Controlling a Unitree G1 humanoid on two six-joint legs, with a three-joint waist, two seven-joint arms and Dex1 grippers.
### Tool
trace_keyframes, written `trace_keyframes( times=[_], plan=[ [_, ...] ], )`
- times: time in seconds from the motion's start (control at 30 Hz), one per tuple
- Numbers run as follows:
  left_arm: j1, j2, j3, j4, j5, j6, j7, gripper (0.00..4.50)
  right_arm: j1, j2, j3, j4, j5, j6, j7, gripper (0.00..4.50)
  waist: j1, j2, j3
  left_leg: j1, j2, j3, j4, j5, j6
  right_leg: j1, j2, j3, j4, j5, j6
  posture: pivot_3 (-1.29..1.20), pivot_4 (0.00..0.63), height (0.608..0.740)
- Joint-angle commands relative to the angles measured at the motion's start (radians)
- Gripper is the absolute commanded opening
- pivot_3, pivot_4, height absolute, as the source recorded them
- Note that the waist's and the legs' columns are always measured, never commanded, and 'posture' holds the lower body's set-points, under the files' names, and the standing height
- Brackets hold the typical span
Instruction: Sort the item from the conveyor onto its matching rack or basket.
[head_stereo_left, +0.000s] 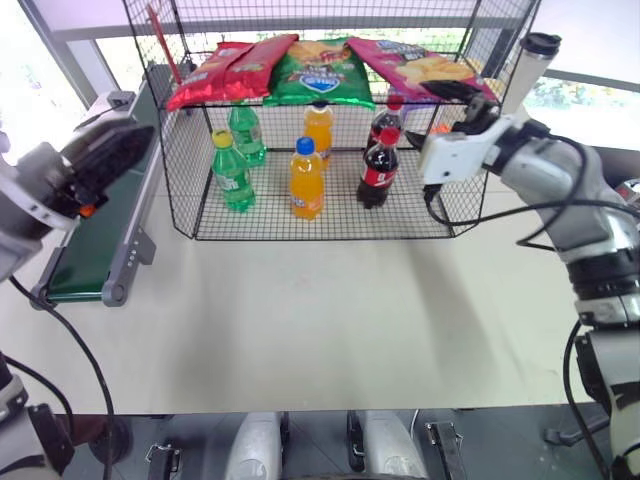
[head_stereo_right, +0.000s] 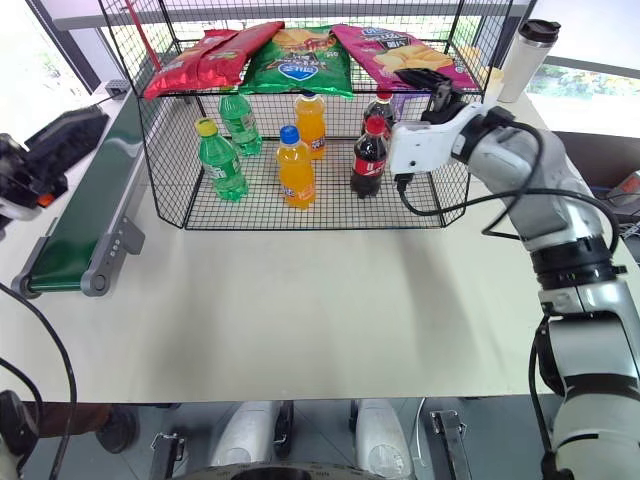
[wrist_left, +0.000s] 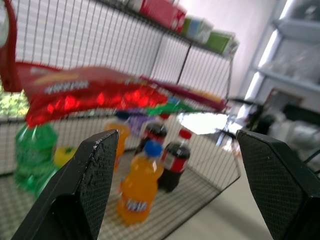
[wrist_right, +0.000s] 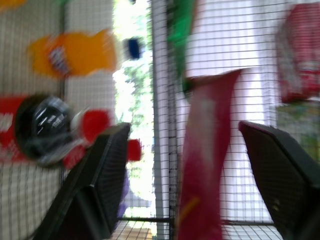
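The item, a magenta-pink crisp bag (head_stereo_left: 415, 62), lies flat on the right end of the upper shelf of the black wire rack (head_stereo_left: 197, 180). My right gripper (head_stereo_left: 464, 97) hovers at the shelf's right front corner, just off the bag's near edge. Its fingers (wrist_right: 100, 185) are open, and the pink bag (wrist_right: 205, 165) shows in the gap between them, touching neither. My left gripper (wrist_left: 175, 137) is open and empty, held up at the left over the dark-green conveyor (head_stereo_left: 105, 235). The belt carries nothing.
Two red bags (head_stereo_left: 230, 68) and a green bag (head_stereo_left: 320, 70) share the shelf. Green (head_stereo_left: 232, 172), orange (head_stereo_left: 306, 180) and cola bottles (head_stereo_left: 377, 168) stand inside the cage. A tall tumbler (head_stereo_left: 530, 70) stands behind my right arm. The white table (head_stereo_left: 320, 320) spreads out in front.
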Motion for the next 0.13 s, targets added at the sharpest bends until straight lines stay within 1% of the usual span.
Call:
trace_keyframes(
  times=[0.03, 0.07, 0.1, 0.13],
  plan=[
    [0.022, -0.027, -0.045, -0.111, 0.017, -0.003, 0.095, 3.91, 0.105, -0.002, -0.160, -0.260, 0.417, 0.286, 0.118, 3.57, 0.001, 0.000, 0.000, 0.000, 0.000, 0.000, 0.000, 0.000, 0.000, 0.000, 0.000, 0.000, 0.000, 0.001, 0.001, 0.00, 0.150, 0.740],
    [0.035, -0.037, -0.053, -0.133, 0.010, 0.003, 0.114, 3.91, 0.130, 0.000, -0.189, -0.310, 0.481, 0.374, 0.115, 3.57, 0.000, 0.000, 0.000, 0.001, 0.000, -0.001, 0.001, 0.000, 0.000, 0.002, -0.001, 0.000, -0.001, 0.001, 0.001, 0.00, 0.150, 0.740],
    [0.058, -0.050, -0.064, -0.164, 0.004, 0.009, 0.134, 3.91, 0.165, -0.006, -0.236, -0.356, 0.591, 0.508, 0.107, 3.57, 0.000, 0.000, 0.000, 0.001, 0.000, -0.001, 0.001, 0.000, 0.000, 0.003, -0.001, 0.000, -0.001, 0.001, 0.001, 0.00, 0.150, 0.740],
    [0.073, -0.057, -0.070, -0.184, 0.002, 0.011, 0.145, 3.91, 0.187, -0.011, -0.269, -0.386, 0.659, 0.597, 0.096, 3.57, 0.000, 0.000, 0.000, 0.001, 0.000, -0.001, 0.001, 0.000, 0.000, 0.003, -0.001, 0.000, -0.001, 0.001, 0.001, 0.00, 0.150, 0.740]
  ],
)
